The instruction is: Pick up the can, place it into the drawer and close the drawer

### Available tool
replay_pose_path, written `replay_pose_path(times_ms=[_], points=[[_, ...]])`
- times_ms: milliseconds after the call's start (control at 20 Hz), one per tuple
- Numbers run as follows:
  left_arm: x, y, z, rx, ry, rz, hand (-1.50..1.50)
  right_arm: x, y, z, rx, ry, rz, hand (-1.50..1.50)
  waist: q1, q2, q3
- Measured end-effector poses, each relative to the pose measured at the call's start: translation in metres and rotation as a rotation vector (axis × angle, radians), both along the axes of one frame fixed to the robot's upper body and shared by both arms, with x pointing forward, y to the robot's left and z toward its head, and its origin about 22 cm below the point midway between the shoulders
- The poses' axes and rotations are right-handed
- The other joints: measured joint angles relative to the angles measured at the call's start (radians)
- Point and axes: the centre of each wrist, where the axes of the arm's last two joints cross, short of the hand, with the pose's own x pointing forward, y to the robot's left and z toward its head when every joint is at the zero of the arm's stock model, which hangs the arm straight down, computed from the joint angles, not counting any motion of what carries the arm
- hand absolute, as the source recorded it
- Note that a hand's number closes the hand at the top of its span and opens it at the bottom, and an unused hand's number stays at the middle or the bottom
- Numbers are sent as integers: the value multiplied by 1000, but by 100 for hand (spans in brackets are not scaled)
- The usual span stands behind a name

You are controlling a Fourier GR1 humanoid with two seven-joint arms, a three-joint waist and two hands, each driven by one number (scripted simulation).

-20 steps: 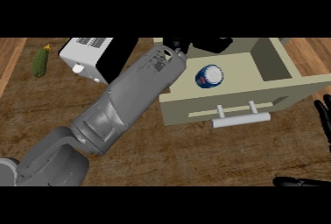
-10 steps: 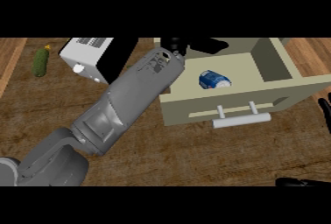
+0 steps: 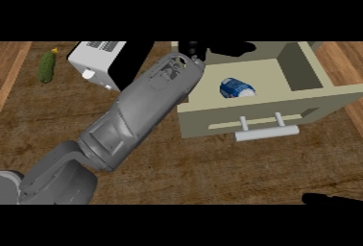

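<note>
In the boxy drawer [image 3: 333,98], a cylindrical can [image 3: 236,88].

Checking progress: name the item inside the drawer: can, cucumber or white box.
The blue can, lying in the open drawer; the cucumber and white box sit on the counter outside it.

Left hand [image 3: 193,49] is mostly lost at the top edge by the drawer's [image 3: 312,103] back corner, can't tell how it's posed. Right hand [image 3: 332,199] is just a dark sliver cut off at the bottom. Left forearm [image 3: 142,115] covers part of the white box [image 3: 93,61], which is cropped up top too.
</note>
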Motion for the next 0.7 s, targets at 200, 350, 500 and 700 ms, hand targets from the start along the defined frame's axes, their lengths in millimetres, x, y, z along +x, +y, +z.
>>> replay_pose_path(times_ms=[200,350,500,700], points=[[-3,-6,8,-42,-13,-8,-150,5,4,4,-104,-29,-2,-150,14,-4,0],[-3,-5,7,-61,-30,-5,-150,4,11,6,-199,-42,-20,-150,29,-7,-1],[-4,-6,8,-73,-42,1,-150,10,17,9,-309,-51,-35,-150,39,-8,-1],[-5,-10,16,-72,-55,3,-150,19,23,2,-466,-38,-75,-150,64,-15,-1]])
